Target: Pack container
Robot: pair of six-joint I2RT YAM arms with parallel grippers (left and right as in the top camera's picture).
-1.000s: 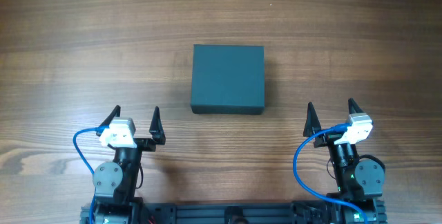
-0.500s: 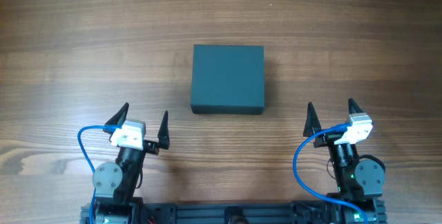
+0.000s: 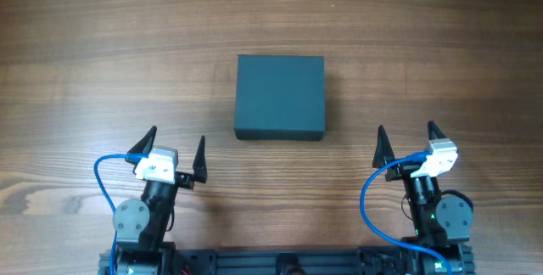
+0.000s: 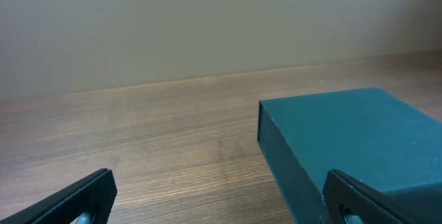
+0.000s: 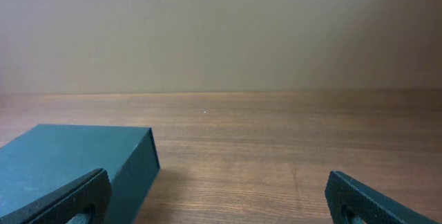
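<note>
The container (image 3: 280, 97) is a dark teal box with its lid shut, lying on the wooden table at the centre. It shows at the right of the left wrist view (image 4: 352, 141) and at the lower left of the right wrist view (image 5: 69, 162). My left gripper (image 3: 176, 143) is open and empty, below and left of the container. My right gripper (image 3: 407, 135) is open and empty, below and right of it. Neither touches the box.
The wooden table (image 3: 102, 54) stretches on all sides of the box. A plain wall (image 5: 221, 30) stands beyond the table's far edge. Blue cables (image 3: 100, 182) loop beside each arm base.
My left gripper has swung a little to the right, toward the container, and then stopped. The right arm and the container have not moved.
</note>
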